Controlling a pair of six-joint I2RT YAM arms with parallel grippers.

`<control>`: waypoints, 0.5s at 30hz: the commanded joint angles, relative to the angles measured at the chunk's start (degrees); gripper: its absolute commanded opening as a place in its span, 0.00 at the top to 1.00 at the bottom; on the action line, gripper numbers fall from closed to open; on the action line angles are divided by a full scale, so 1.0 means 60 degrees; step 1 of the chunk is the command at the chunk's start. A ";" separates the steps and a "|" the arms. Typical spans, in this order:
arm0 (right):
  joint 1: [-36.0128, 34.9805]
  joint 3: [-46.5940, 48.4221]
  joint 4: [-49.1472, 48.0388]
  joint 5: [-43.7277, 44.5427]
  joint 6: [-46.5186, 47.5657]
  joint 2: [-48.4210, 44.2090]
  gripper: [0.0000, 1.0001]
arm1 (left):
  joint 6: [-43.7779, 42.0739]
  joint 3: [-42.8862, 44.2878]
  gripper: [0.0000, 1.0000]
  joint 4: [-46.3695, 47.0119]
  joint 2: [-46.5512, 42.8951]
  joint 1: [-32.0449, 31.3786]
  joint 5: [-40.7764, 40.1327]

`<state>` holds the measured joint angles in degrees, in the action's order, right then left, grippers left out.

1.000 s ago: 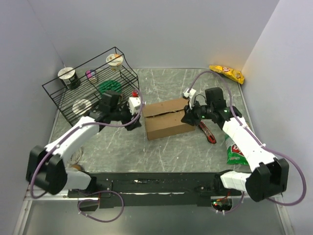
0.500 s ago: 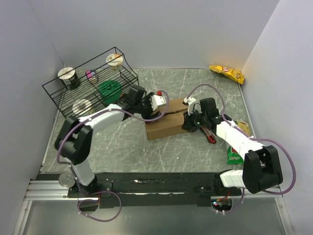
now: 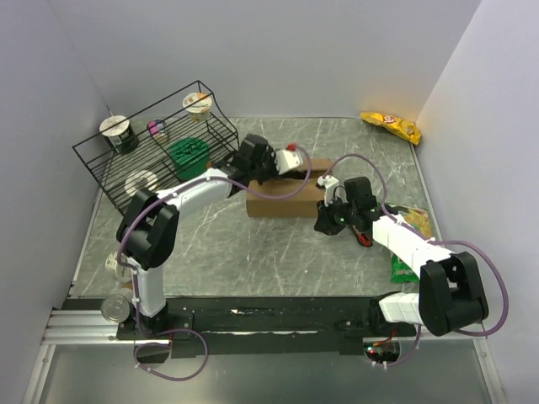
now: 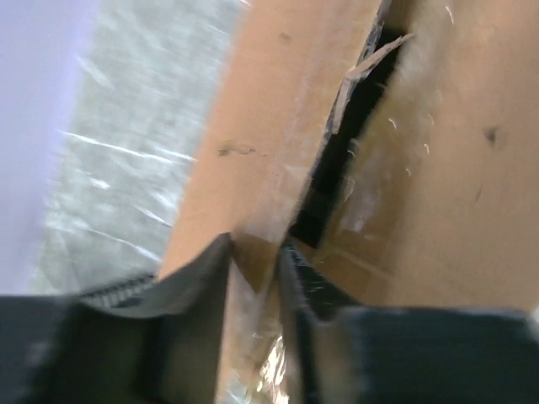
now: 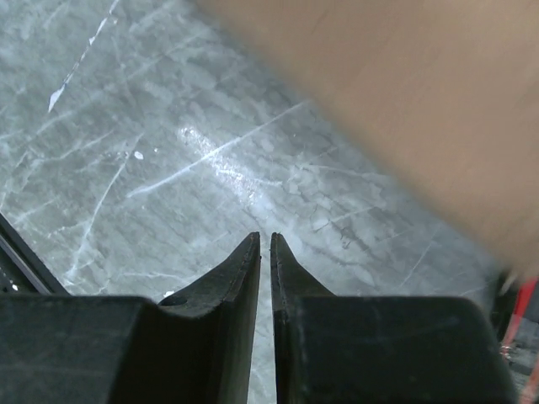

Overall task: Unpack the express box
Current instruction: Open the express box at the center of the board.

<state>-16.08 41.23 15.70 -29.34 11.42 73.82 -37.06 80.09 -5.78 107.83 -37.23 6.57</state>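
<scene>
Working the express box (image 3: 282, 204), which sits in the middle of the table (image 3: 210, 244) btw both arms. Left gripper (image 4: 254, 263) straddles cardboard right by the centre seam (image 4: 341, 143), jaws partly closed, prob. to catch a flap edge & peel it up; we can't tell if it's actually clamped. Right gripper (image 5: 263, 251) is closed on nothing, just beside the box's near right corner, likely to brace it vs sliding.

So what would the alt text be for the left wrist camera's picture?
A black two-finger pincer straddles the flap edge of a plain brown cardboard box, whose top seam gapes dark. Grey marbled table shows at left; the picture is blurred.
</scene>
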 commanded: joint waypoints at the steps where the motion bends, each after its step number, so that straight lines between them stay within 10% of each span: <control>1: 0.0086 -0.0075 -0.0361 0.0173 0.0118 -0.0380 0.82 | -0.0137 0.1342 0.80 -0.0355 0.0221 0.0463 -0.0318; 15: 0.0394 0.1372 0.0018 -0.0366 0.0702 -0.0526 0.82 | 0.0519 0.5103 0.99 -0.3030 0.2241 0.1399 0.1655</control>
<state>-14.24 42.39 16.34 -28.45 12.19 72.88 -39.31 99.74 -13.78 116.77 -31.66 8.32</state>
